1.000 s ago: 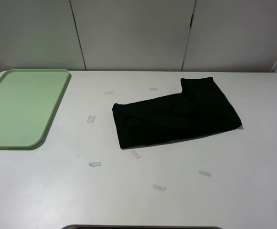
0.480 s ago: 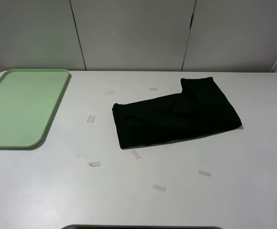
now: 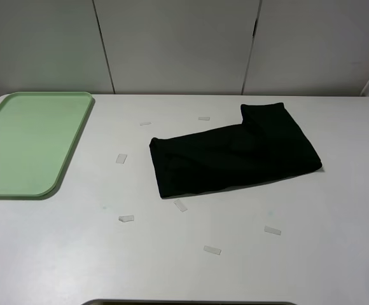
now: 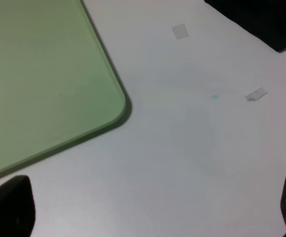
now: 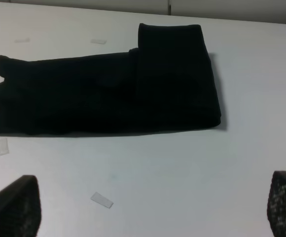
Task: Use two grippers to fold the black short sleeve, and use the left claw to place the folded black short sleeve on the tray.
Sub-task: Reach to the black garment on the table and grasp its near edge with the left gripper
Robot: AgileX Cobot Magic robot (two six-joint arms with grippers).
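The black short sleeve [image 3: 235, 155] lies folded into a long band on the white table, right of centre, with one end doubled over at the back right. It lies across the upper left and middle of the right wrist view [image 5: 103, 98], and a corner shows in the left wrist view [image 4: 261, 19]. The light green tray [image 3: 25, 143] is empty at the far left and also shows in the left wrist view [image 4: 34, 74]. My left gripper [image 4: 150, 207] is open above bare table near the tray's front corner. My right gripper [image 5: 149, 205] is open, on the near side of the shirt. Neither gripper shows in the exterior view.
Several small clear tape pieces lie on the table around the shirt, such as one near its front edge [image 3: 181, 205] and one further forward [image 3: 212, 250]. A white panelled wall [image 3: 184, 44] stands behind the table. A dark edge [image 3: 184, 302] shows at the table's front.
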